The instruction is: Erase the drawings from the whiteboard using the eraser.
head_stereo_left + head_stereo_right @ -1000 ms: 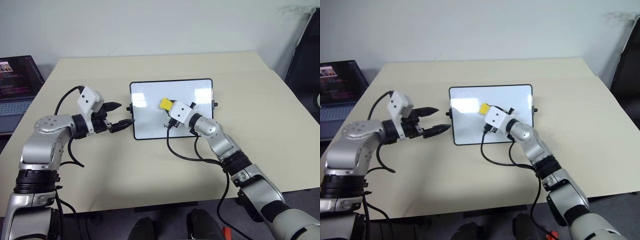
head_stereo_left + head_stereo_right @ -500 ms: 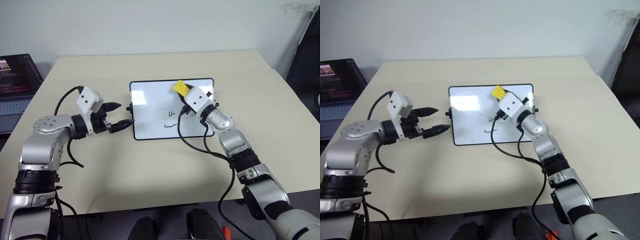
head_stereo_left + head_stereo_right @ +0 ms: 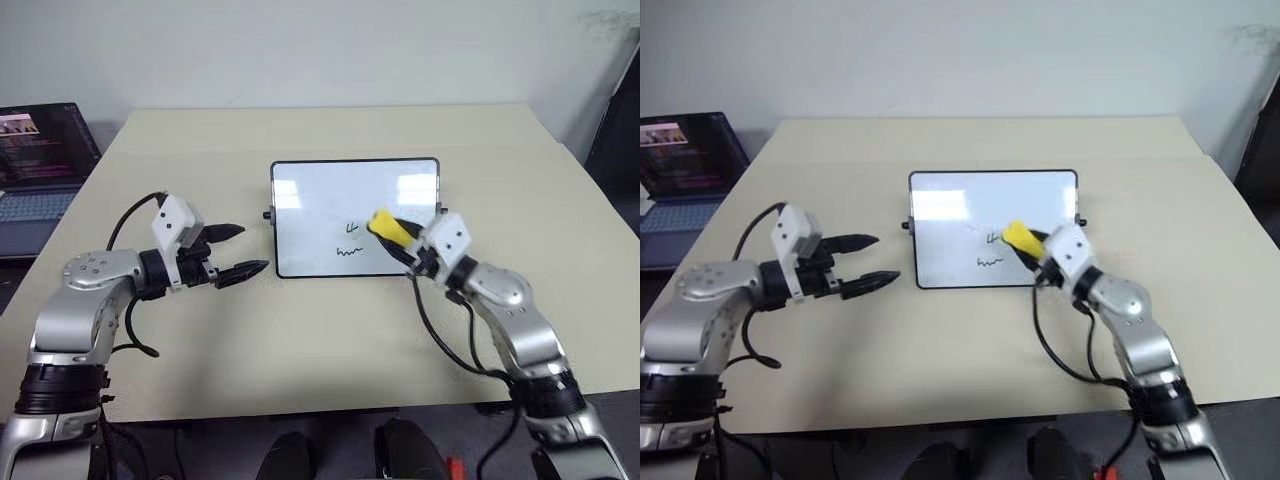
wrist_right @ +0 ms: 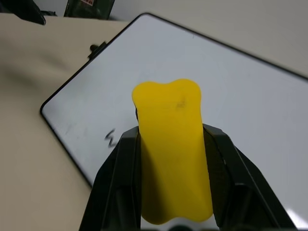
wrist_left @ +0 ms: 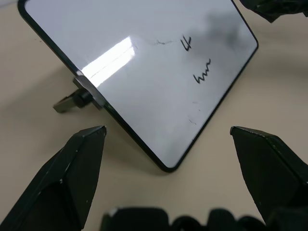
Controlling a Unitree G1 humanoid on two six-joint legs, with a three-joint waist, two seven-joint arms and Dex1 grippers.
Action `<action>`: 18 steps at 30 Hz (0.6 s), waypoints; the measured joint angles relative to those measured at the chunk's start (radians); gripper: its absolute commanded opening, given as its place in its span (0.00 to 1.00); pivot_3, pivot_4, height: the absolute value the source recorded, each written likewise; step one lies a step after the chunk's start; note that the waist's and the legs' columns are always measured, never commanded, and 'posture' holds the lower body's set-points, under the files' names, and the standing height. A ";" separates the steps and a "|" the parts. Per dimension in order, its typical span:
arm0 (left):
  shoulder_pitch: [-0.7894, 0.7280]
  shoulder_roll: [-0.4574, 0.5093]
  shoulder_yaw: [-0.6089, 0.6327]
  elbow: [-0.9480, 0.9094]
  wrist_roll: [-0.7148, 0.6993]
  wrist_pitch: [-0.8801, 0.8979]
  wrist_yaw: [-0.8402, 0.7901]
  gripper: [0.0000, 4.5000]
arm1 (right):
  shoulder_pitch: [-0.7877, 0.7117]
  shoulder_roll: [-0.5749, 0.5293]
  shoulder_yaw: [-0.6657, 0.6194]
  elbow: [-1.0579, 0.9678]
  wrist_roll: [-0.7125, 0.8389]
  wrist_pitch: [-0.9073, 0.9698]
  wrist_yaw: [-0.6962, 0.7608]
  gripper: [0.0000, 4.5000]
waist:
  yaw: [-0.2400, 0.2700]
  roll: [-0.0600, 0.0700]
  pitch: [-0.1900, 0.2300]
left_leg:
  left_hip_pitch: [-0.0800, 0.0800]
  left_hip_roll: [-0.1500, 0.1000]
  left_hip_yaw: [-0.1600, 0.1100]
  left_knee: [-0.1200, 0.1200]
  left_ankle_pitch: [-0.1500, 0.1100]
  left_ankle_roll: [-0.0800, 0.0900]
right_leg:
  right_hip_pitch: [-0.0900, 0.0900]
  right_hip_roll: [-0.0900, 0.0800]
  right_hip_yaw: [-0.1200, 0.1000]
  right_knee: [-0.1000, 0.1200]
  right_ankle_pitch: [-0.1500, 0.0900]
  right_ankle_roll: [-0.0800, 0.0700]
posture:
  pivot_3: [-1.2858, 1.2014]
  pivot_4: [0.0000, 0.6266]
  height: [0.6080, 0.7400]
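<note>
**Left eye view: eraser held over the right part of the whiteboard**

In the left eye view, the whiteboard (image 3: 340,200) is seen propped up on the beige surface (image 3: 320,330), near its centre. The drawings (image 3: 349,240), a small stacked mark above a squiggle, are located on the lower middle of the board and are not erased. The yellow eraser (image 3: 389,228) is clamped between the fingers of the right pincer (image 3: 405,243), just right of the drawings, over the board's lower right part. Whether the eraser touches the board cannot be told. In the right wrist view, the eraser (image 4: 172,149) is gripped on both long sides by the black fingers (image 4: 120,178).

The left pincer (image 3: 238,250) is held wide apart and empty, beside the board's lower left corner, apart from the frame. A laptop (image 3: 45,160) with a lit screen is located at the far left.
</note>
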 measured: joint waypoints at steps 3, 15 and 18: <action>0.038 0.000 -0.002 -0.018 0.002 -0.014 -0.010 1.00 | 0.102 -0.058 -0.001 -0.061 -0.011 -0.002 0.021 0.31 | 0.003 0.000 0.000 | 0.001 0.000 0.000 0.000 0.000 0.000 | 0.001 0.000 0.000 0.000 0.000 0.000 | 0.52 0.24 1.00; 0.034 -0.008 -0.009 -0.026 0.019 -0.039 0.011 1.00 | -0.002 0.023 0.100 0.045 -0.256 -0.240 -0.119 0.31 | 0.006 -0.001 0.000 | 0.002 0.000 0.001 0.001 0.000 0.000 | 0.001 0.001 0.000 0.002 0.000 0.000 | 0.52 0.24 1.00; 0.024 -0.009 -0.019 -0.025 0.019 -0.038 0.011 1.00 | -0.173 0.093 0.123 0.197 -0.308 -0.275 -0.178 0.31 | 0.005 -0.001 0.000 | 0.003 0.000 0.001 0.001 0.002 -0.003 | 0.001 0.001 0.000 0.001 0.000 0.000 | 0.52 0.24 1.00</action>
